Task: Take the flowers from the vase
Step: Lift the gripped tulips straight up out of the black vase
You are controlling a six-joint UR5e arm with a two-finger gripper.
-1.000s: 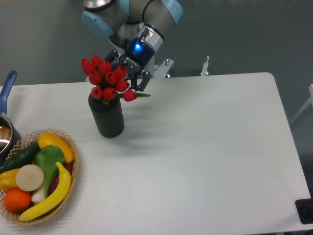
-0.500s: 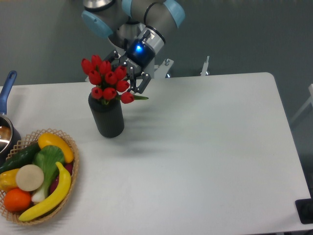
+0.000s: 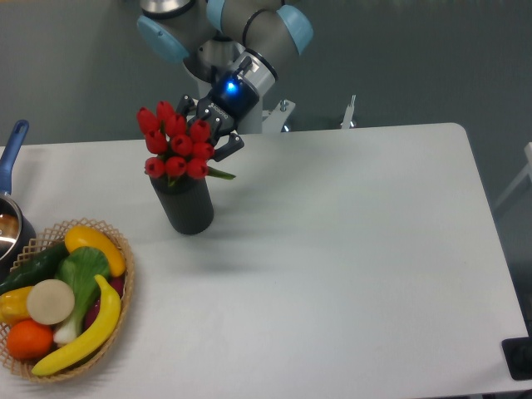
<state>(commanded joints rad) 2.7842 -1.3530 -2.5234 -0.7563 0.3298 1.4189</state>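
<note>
From the fixed camera I saw the gripper (image 3: 211, 133) pressed in behind the flowers (image 3: 175, 143), its dark fingers (image 3: 230, 145) partly hidden by the red buds; I could not tell whether it had closed on them. The bunch sat in the mouth of the vase (image 3: 188, 206), which stood on the table (image 3: 349, 249) just above the wicker basket (image 3: 125, 287) of toy produce

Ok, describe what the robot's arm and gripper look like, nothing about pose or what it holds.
The arm is built of rounded silver-grey joints with light blue end caps. Its wrist narrows to a silver and black collar with a glowing blue light. The gripper is black, with dark jointed fingers. No cables or markings are clear enough to make out.
</note>
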